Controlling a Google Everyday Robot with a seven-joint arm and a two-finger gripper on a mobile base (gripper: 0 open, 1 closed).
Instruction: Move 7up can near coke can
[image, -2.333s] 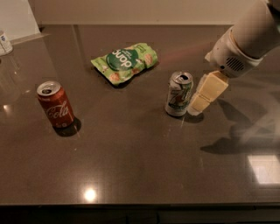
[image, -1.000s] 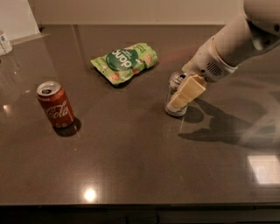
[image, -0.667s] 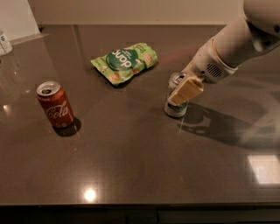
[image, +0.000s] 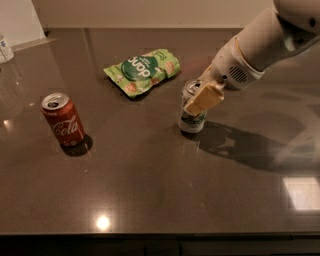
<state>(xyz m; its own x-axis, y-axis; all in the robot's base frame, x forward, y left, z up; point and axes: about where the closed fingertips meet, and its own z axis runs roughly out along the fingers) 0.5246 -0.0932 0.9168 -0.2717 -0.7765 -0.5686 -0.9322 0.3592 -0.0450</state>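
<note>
The 7up can (image: 192, 119), silver-white with green markings, stands upright on the dark table right of the middle. My gripper (image: 199, 99) comes in from the upper right on the white arm and sits at the can's upper part, with a cream-coloured part of it covering the can's top front. The can's base rests on the table. The coke can (image: 63, 120), red with white script, stands upright at the left, well apart from the 7up can.
A green snack pouch (image: 142, 71) lies flat behind and between the two cans. A small white container (image: 5, 48) stands at the far left edge. The dark table (image: 150, 190) has its front edge near the bottom of the view.
My gripper has moved from the right side of the 7up can to over its upper front. The coke can stands where it was, but the 7up can has shifted a little to the left.
</note>
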